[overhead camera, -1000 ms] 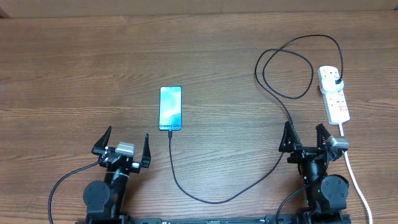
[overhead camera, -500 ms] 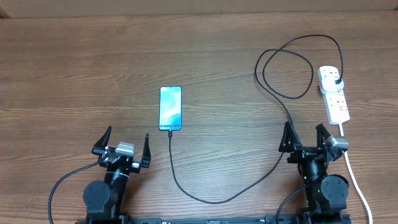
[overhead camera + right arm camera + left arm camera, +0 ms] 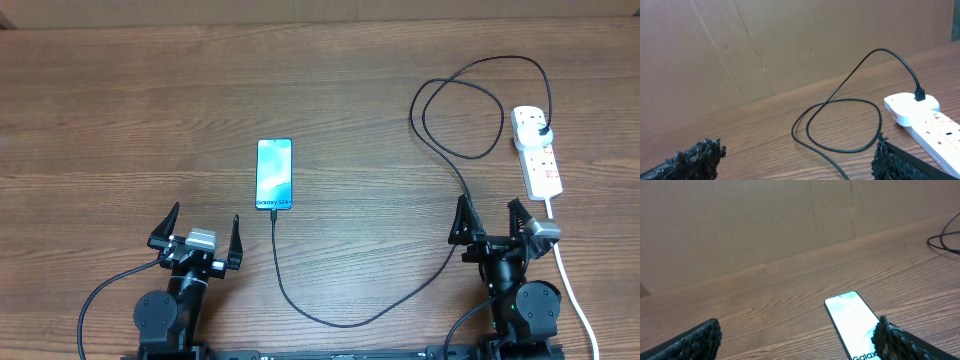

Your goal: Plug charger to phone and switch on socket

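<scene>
Overhead: left gripper [image 3: 203, 225] and right gripper [image 3: 489, 214] are seen with jaws spread wide, nothing held.
Phone [image 3: 274, 174] is laid screen-up and lit just beyond the left gripper; socket [image 3: 537, 152] is laid beyond the right gripper, to its right. Charger [image 3: 273, 240] is run from the phone's near end across the table [image 3: 120, 100] to its plug in the socket's far end; tip seems seated in the phone.

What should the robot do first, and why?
Probably reach the right fingers toward the socket's switch, the charger's tip at the near end of the phone being seemingly plugged in. Those fingers are open, empty and nearest it; the plug already sits in the socket.
</scene>
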